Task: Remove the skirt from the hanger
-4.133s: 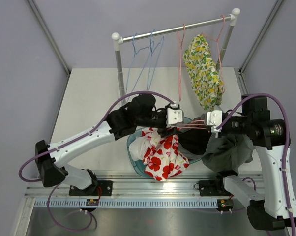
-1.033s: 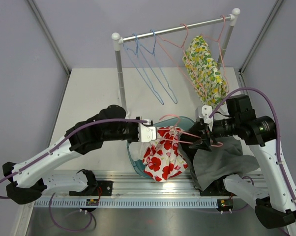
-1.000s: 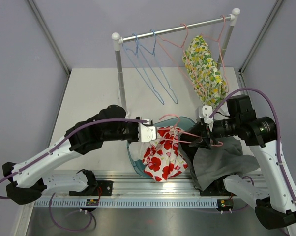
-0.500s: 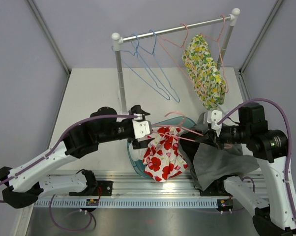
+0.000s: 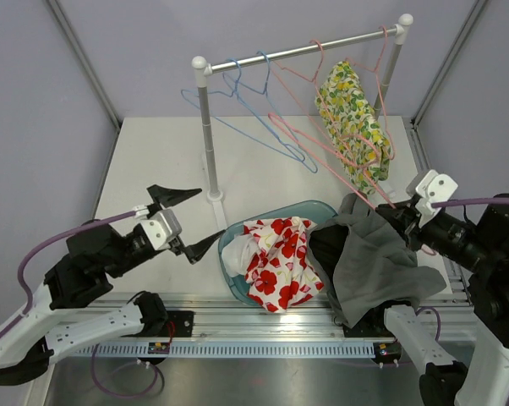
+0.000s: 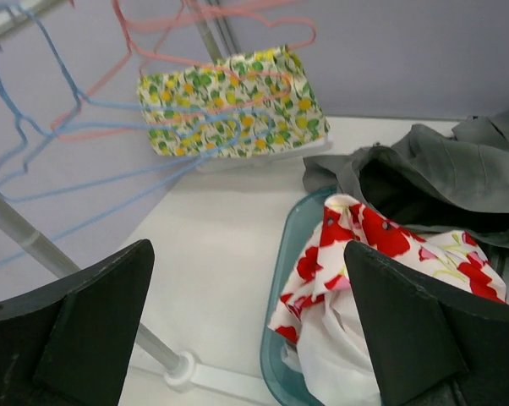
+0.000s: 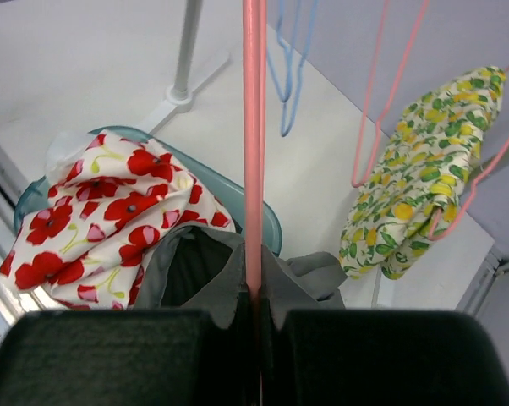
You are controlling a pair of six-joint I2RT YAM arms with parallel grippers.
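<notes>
As the right pincer stands: the right pincer (image 7: 255, 304) is clamped tight on the thin rod of the pink hanger (image 7: 253, 127), which runs straight up out of its fingers.
Skirt: the grey skirt (image 5: 373, 262) lies below that grip, apart from it, and spills over the right side of the teal basin (image 5: 309, 205) toward the near edge. None of it hangs on the rod.
Left pincer: the left pincer (image 5: 210, 213) gapes wide, holds nothing and is well apart from the skirt.
Progress: it looks close to done. What is left, I judge, is putting the hanger back on the rail.
Basin: the teal basin on the surface (image 5: 153, 161) holds a red-flowered cloth (image 5: 280, 258), with the skirt's edge lapping in.
Rack: a lemon-print garment (image 5: 349, 127) and blue hangers (image 5: 254, 101) hang on the rail (image 5: 297, 51).
</notes>
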